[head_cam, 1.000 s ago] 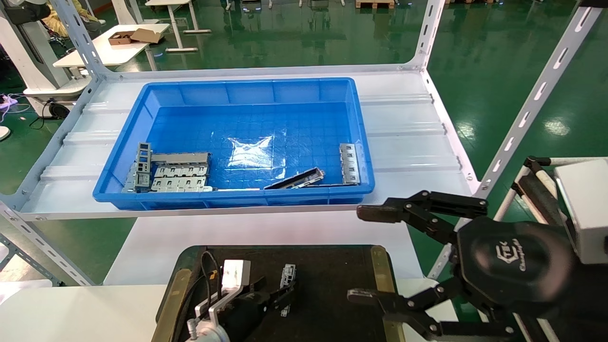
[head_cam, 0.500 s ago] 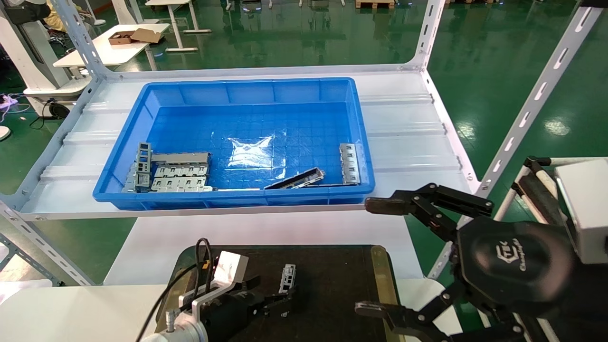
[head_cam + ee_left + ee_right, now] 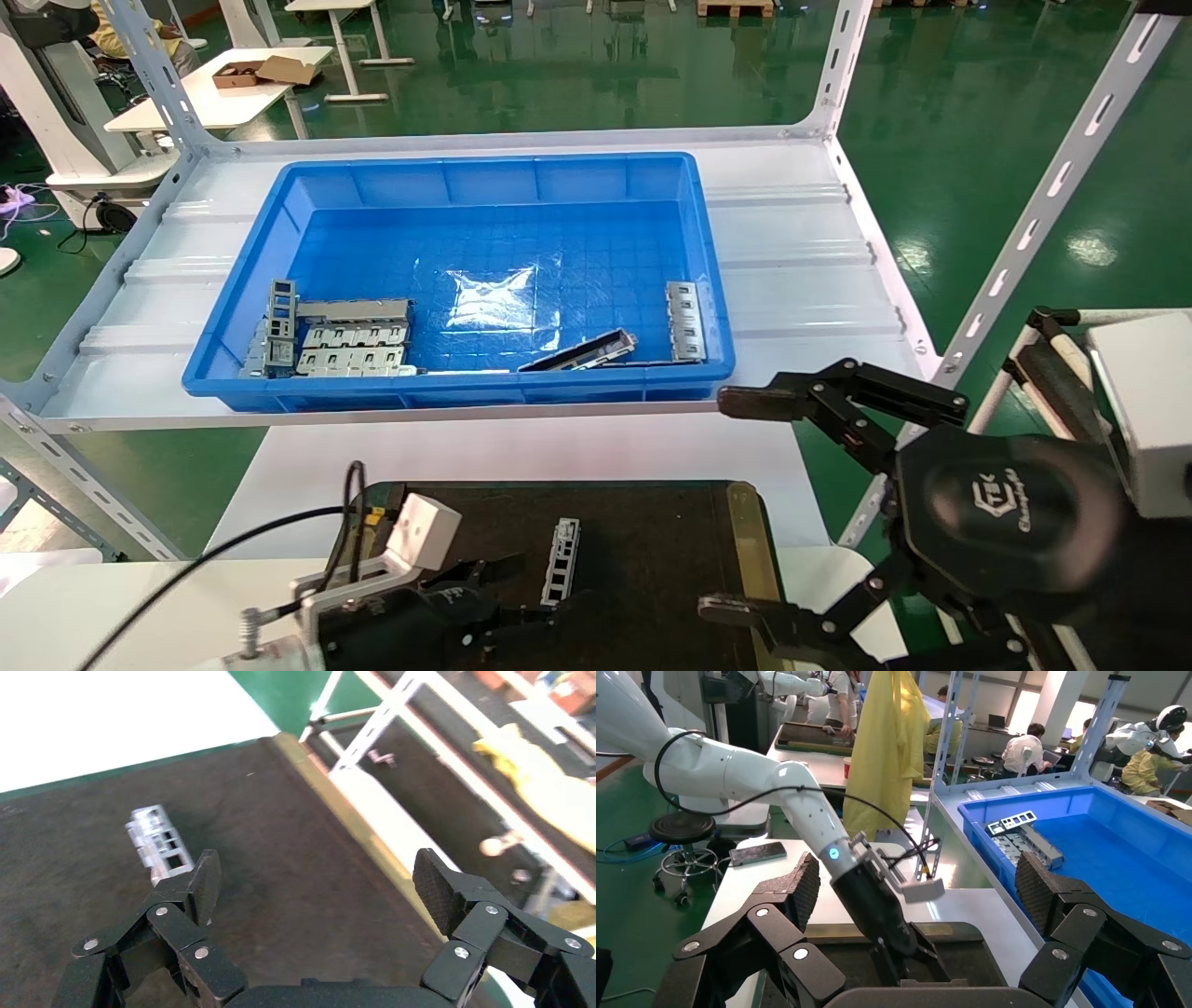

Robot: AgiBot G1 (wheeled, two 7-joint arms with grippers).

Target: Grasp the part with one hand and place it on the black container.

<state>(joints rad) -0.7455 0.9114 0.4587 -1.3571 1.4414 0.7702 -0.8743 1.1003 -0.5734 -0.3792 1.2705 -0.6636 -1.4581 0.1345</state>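
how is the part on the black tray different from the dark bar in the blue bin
The part is light silver-grey with a row of rectangular windows; the dark bar is darker, an open channel. The part lies alone on the black tray, near the open left pincer; the dark bar lies askew in the blue bin. The bar looks longer. Both are narrow metal pieces lying flat.

Part: your silver bar lies flat on the black tray, windows facing up.
Left gripper: you have it raised above the tray just beside the bar, fingers spread, holding nothing.
Right gripper: wide open, off the tray's right edge.
Blue bin: more metal pieces lie inside.
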